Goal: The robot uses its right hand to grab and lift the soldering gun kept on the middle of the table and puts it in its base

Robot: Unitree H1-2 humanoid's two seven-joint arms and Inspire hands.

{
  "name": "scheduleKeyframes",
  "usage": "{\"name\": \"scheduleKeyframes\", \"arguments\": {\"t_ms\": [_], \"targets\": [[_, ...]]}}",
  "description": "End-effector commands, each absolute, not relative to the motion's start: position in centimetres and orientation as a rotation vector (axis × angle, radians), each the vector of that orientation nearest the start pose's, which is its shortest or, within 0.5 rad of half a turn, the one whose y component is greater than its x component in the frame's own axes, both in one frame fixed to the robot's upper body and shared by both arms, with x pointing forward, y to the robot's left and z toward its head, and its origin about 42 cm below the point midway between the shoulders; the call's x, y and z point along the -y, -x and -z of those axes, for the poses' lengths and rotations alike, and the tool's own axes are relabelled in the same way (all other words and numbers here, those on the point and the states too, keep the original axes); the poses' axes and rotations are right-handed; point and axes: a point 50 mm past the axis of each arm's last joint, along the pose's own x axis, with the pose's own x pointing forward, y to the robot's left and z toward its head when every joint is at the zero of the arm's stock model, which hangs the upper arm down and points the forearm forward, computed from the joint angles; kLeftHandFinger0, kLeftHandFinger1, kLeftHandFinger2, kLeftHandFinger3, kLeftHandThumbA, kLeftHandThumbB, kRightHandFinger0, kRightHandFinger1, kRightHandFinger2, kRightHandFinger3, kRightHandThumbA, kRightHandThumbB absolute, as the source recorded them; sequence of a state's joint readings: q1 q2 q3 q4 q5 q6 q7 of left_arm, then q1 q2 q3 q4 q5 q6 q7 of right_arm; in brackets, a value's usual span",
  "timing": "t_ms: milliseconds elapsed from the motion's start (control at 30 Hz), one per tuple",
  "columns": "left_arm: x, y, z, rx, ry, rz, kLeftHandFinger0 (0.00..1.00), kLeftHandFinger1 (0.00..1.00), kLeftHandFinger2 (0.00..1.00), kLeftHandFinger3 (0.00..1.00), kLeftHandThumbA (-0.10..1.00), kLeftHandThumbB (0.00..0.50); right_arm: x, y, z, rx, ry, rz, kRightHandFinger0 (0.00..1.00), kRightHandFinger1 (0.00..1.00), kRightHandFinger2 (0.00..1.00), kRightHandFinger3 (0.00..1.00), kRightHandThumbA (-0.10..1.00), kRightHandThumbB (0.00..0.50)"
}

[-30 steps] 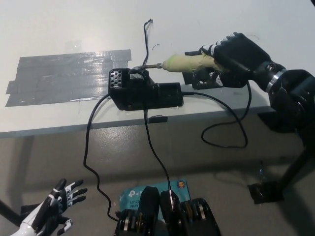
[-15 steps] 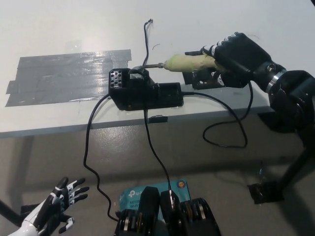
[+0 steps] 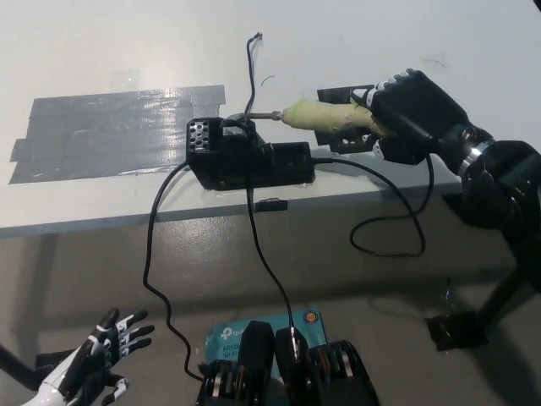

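The soldering gun [image 3: 325, 117] has a pale yellow handle and a thin metal tip pointing left. That tip reaches into the holder at the top of the black base [image 3: 245, 156], which sits near the table's front edge. My black right hand [image 3: 406, 110] is at the handle's right end with its fingers still partly curled around it. Low at the bottom left, off the table, my white left hand [image 3: 97, 359] rests with fingers spread.
A patch of grey tape [image 3: 118, 131] covers the white table [image 3: 84, 51] left of the base. Black cables [image 3: 161, 271] hang from the base over the table's front edge [image 3: 101, 222]. A black plate [image 3: 347, 135] lies under my right hand.
My right hand has slid a little to the right along the handle, baring more of the yellow grip. The soldering gun stays with its tip in the base. The left hand stayed where it was.
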State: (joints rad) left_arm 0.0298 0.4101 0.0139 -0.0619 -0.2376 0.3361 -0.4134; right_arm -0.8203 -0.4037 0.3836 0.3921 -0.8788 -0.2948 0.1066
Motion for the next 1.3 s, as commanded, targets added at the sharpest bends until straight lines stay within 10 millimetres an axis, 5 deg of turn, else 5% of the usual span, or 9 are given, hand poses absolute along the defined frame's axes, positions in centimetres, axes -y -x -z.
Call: {"name": "scheduleKeyframes", "arguments": {"t_ms": [0, 267, 633, 733, 800, 1000, 1067, 1167, 1267], "targets": [[-33.4, -26.7, -11.7, -0.301, -0.145, 0.397, 1.00, 1.00, 1.00, 1.00, 1.00, 0.222, 19.8, -49.0, -31.8, 0.753, 1.455, -0.373, 0.00, 0.14, 0.15, 0.10, -0.10, 0.021], [-33.4, -26.7, -11.9, -0.303, -0.145, 0.397, 1.00, 1.00, 1.00, 1.00, 1.00, 0.220, 20.2, -48.9, -31.7, 0.762, 1.469, -0.379, 0.00, 0.18, 0.17, 0.16, -0.10, 0.069], [-33.4, -27.0, -11.9, -0.302, -0.141, 0.404, 1.00, 1.00, 1.00, 1.00, 1.00, 0.253, 20.6, -48.7, -31.3, 0.698, 1.457, -0.403, 0.00, 0.01, 0.04, 0.06, -0.10, 0.041], [-33.2, -27.2, -12.0, -0.298, -0.152, 0.410, 1.00, 1.00, 1.00, 1.00, 1.00, 0.233, 20.6, -49.4, -30.6, 0.654, 1.485, -0.409, 0.00, 0.03, 0.15, 0.54, -0.10, 0.150], [-33.2, -27.3, -11.9, -0.298, -0.148, 0.412, 1.00, 1.00, 1.00, 1.00, 1.00, 0.234, 20.5, -49.6, -30.6, 0.646, 1.482, -0.410, 0.00, 0.00, 0.15, 0.56, -0.10, 0.185], [-32.8, -27.4, -11.9, -0.300, -0.152, 0.416, 1.00, 1.00, 1.00, 1.00, 1.00, 0.245, 19.7, -50.8, -30.7, 0.627, 1.474, -0.416, 0.00, 0.01, 0.15, 0.20, -0.10, 0.123], [-32.8, -27.3, -11.9, -0.300, -0.156, 0.415, 1.00, 1.00, 1.00, 1.00, 1.00, 0.224, 19.2, -51.8, -30.4, 0.593, 1.492, -0.435, 0.00, 0.15, 0.43, 0.24, -0.10, 0.092], [-32.8, -27.3, -12.0, -0.290, -0.145, 0.422, 1.00, 1.00, 1.00, 1.00, 1.00, 0.214, 18.6, -52.0, -30.5, 0.616, 1.502, -0.450, 0.00, 0.11, 0.43, 0.07, -0.10, 0.002], [-32.7, -27.5, -12.1, -0.292, -0.145, 0.425, 1.00, 1.00, 1.00, 1.00, 1.00, 0.233, 18.4, -52.4, -30.3, 0.626, 1.494, -0.451, 0.00, 0.18, 0.54, 0.04, -0.10, 0.000]]}}
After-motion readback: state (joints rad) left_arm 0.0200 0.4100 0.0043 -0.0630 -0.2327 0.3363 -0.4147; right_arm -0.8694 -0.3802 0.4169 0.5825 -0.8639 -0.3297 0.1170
